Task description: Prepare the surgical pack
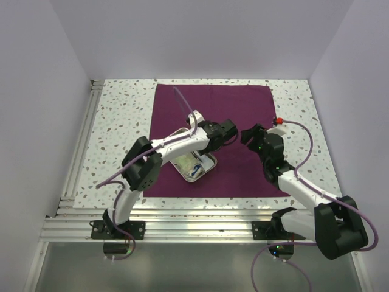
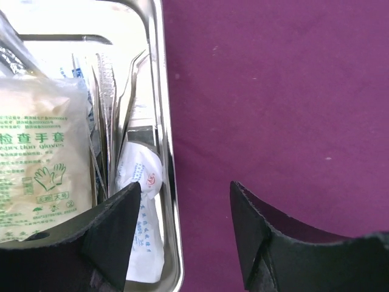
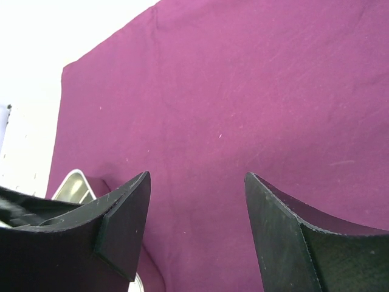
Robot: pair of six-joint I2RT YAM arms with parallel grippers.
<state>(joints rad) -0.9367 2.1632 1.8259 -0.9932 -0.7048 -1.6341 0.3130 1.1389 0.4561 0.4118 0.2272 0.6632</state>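
Note:
The surgical pack's purple cloth (image 1: 243, 109) lies spread flat as a big square on the table. On its near left part rests the small steel tray (image 1: 213, 162), uncovered, holding a glove sachet (image 2: 42, 152), a white sachet (image 2: 146, 173) and steel tweezers (image 2: 130, 79). My left gripper (image 1: 230, 135) hovers open at the tray's right side; in the left wrist view it (image 2: 186, 185) straddles the tray rim (image 2: 159, 73) with nothing gripped. My right gripper (image 1: 248, 135) faces it, open over bare cloth (image 3: 243, 79), with a tray corner (image 3: 73, 182) at its left.
The speckled tabletop (image 1: 121, 115) shows around the cloth. Aluminium rails (image 1: 79, 152) run along the left side and the near edge. White walls close in the left, back and right. A purple cable (image 1: 182, 100) arches above the left arm.

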